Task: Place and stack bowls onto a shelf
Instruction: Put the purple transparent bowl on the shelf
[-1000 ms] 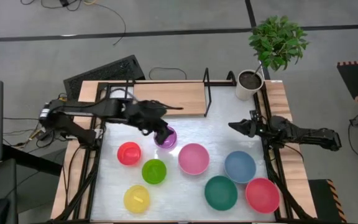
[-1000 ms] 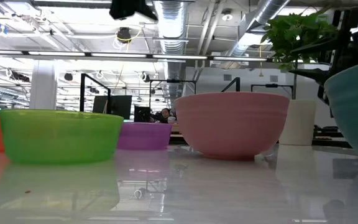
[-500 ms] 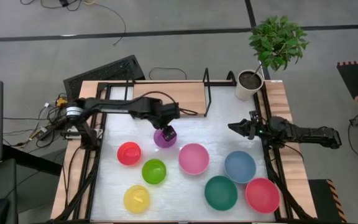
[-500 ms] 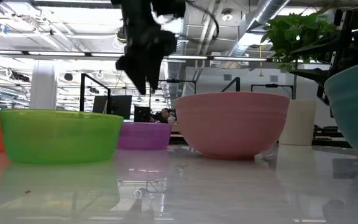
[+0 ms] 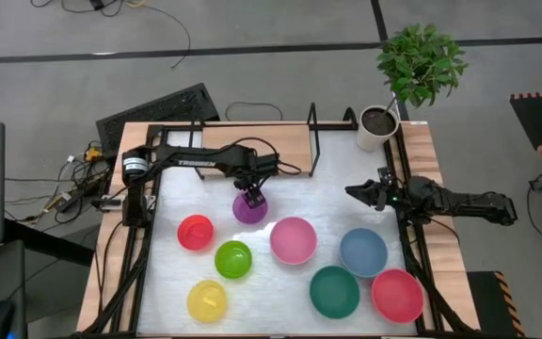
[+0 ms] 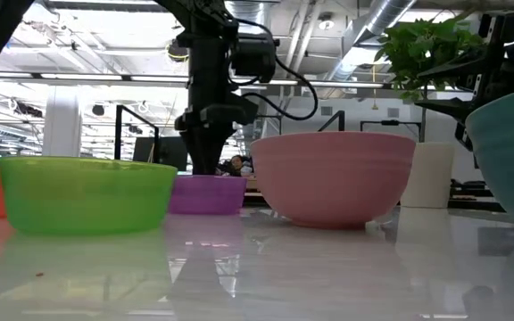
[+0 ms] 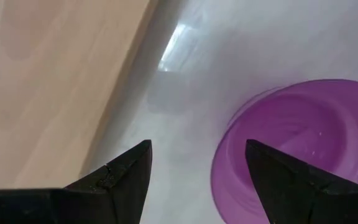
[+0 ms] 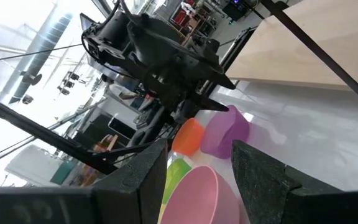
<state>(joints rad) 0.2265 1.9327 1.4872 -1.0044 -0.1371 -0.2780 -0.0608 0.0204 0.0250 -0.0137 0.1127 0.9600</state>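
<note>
Bowls of plain round plastic, eight in all, sit on the white tabletop (image 5: 346,202) across the lower middle of the high view; the light wooden shelf board in its black metal frame (image 5: 285,146), upper centre, holds none yet. They look light, stiff and smooth, likely slippery, so the thin rim is the sensible place to pinch.

Largest first, all empty: the larger red bowl (image 5: 397,295) at lower right, the teal bowl (image 5: 334,291), the blue bowl (image 5: 363,251) and the pink bowl (image 5: 294,239). Then the small yellow bowl (image 5: 207,300), lime-green bowl (image 5: 233,259), small red bowl (image 5: 196,232) and small purple bowl (image 5: 249,208).

The left gripper (image 7: 194,163) hangs over the purple bowl's rim, fingers apart, one inside the wall and one outside. The right gripper (image 5: 358,192) waits at centre right, fingers apart, holding nothing.
</note>
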